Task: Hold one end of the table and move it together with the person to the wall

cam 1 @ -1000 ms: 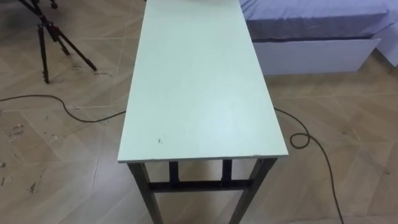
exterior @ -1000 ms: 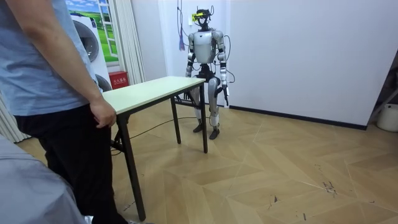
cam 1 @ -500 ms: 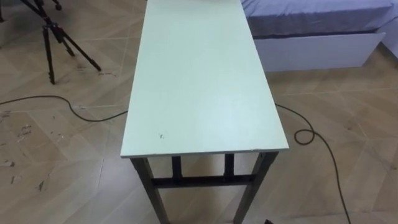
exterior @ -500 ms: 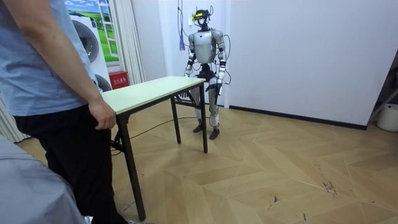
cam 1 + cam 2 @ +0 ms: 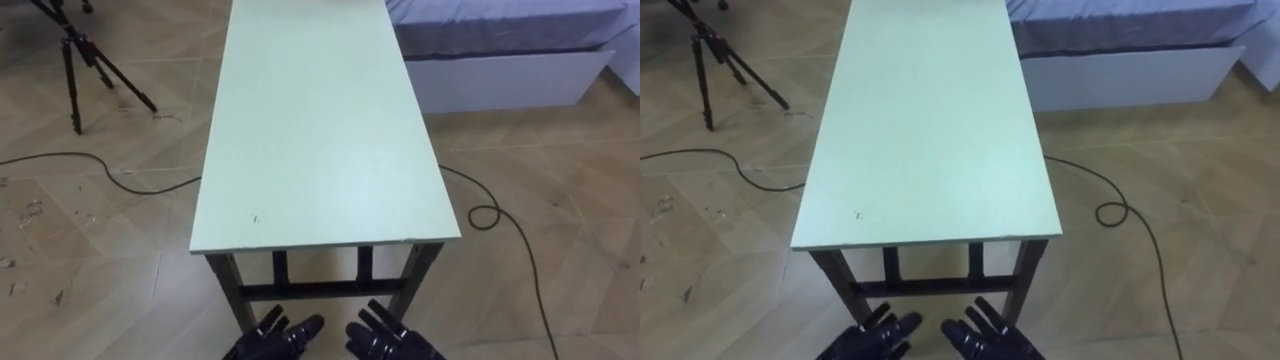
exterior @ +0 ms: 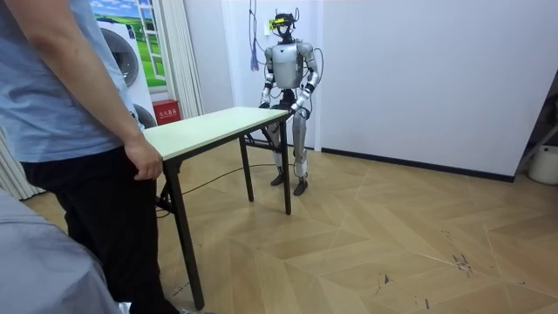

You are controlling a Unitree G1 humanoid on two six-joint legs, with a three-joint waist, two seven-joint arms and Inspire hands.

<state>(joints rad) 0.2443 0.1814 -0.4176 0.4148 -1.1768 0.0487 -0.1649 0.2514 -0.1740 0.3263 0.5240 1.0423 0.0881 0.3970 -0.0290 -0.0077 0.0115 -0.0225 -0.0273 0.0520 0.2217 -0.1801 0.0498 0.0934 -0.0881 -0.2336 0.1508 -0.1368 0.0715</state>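
The table (image 5: 320, 130) stood unlifted, all carrying still to do. The left hand (image 5: 276, 342) and right hand (image 5: 386, 341) hovered spread and empty, just short of its near edge.

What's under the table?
At the near end of the table, dark legs and a crossbar show beneath the top. The left hand and right hand, both open, are just in front of them. The top covers the floor farther under, so that is hidden.

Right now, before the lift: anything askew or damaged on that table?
Nothing serious. The table stands level on its legs; the one blemish is a small dark speck near the top's near left corner. The floor at left is scuffed.
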